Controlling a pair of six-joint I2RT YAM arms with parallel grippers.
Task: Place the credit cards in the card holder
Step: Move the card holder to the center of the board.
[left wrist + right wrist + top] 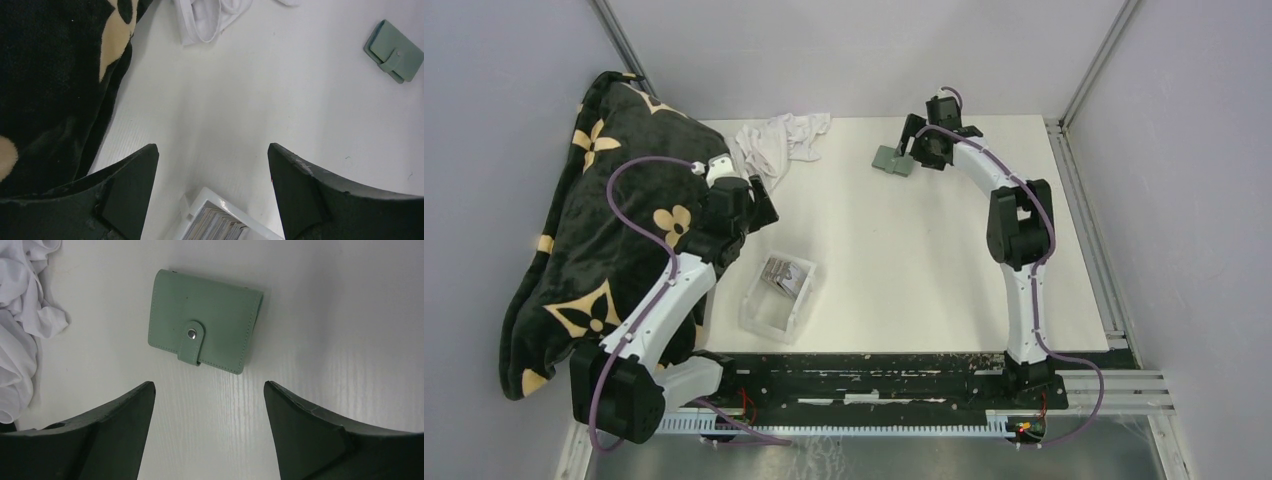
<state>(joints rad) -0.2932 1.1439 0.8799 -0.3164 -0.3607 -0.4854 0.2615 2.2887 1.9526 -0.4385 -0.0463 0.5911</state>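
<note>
First, closest to the arm bases, we find the clear tray (762, 318) on the desk (904, 260), left of centre, with the credit cards (784, 272) stacked in its far end. Just beyond the tray our left tool (212, 147) hovers with its fingers spread wide and nothing between them; its wrist view catches the card stack at the bottom edge. Along the desk's left side lies a black blanket (604, 230) with tan flowers. Farther back we see a crumpled white cloth (782, 138). Near the far edge the card holder (205, 320) lies flat and snapped shut. Our right tool (208, 385) hangs just beside it, spread wide too and holding nothing.
</note>
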